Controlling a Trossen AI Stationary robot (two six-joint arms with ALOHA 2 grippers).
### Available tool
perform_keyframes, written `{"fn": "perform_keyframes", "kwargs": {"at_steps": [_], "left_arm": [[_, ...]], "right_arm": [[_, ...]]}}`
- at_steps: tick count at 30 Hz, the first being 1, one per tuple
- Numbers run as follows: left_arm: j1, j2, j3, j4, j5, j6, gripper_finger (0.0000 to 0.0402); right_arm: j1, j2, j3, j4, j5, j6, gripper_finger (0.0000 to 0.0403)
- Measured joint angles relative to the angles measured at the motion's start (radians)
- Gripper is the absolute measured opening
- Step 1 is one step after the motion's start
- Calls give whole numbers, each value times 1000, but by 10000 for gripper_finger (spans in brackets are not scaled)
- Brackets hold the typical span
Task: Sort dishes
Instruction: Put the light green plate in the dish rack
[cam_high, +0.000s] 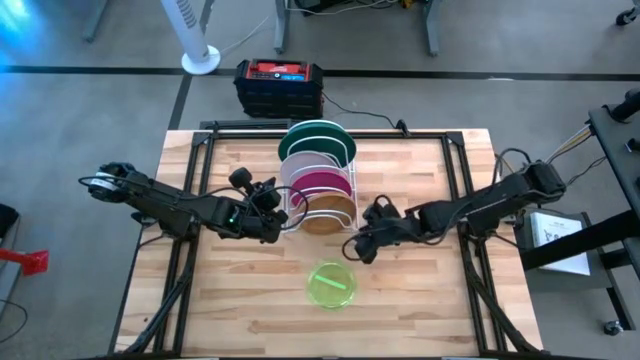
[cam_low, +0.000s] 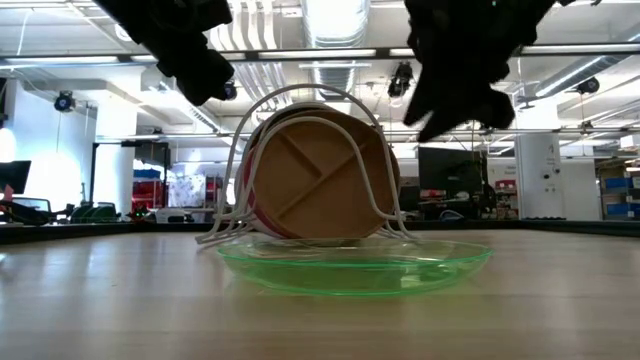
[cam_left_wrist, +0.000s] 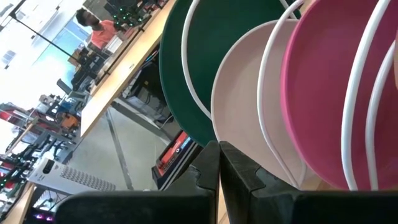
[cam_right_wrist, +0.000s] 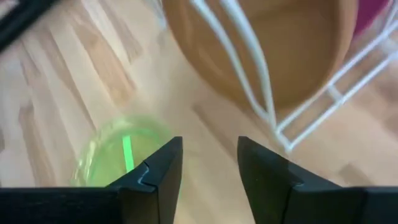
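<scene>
High view shows a white wire dish rack (cam_high: 318, 180) standing toward the far middle of the wooden table (cam_high: 230, 310), with four plates on edge in it: the dark green plate (cam_high: 318, 132) farthest back, then the white plate (cam_high: 312, 158), the magenta pink plate (cam_high: 322, 183), and the brown divided plate (cam_high: 328, 214) at the front. The lime-green plate (cam_high: 331, 284) lies flat on the table, nearer than the rack and apart from it.

The right tool (cam_high: 360, 243) hangs just beside the rack's front right corner, above the bare wood between the brown plate and the lime-green one. Its wrist view shows the two fingers (cam_right_wrist: 163, 168) parted with a clear gap and nothing between them; the lime-green plate and the brown plate both lie beyond the fingertips.

The left tool (cam_high: 283, 208) sits against the rack's left side. Its wrist view shows the fingers pressed together with no gap, holding nothing, close by the green, white and pink plates in their wire slots.

From the low view, the brown plate's divisions face the camera behind the lime-green plate.
</scene>
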Motion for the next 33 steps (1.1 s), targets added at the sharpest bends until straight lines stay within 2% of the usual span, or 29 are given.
{"fn": "perform_keyframes", "kwargs": {"at_steps": [11,19,23,28,33], "left_arm": [[0,0,0,16,4,22,0],[-2,0,0,27,6,23,0],[-3,0,0,27,6,26,0],[-3,0,0,34,6,42,0],[-3,0,0,42,6,53,0]], "right_arm": [[22,113,-1,-35,-109,122,202],[22,252,6,48,-242,113,227],[17,273,16,76,-260,92,241],[12,288,21,77,-260,87,247],[13,319,22,82,-296,95,235]]}}
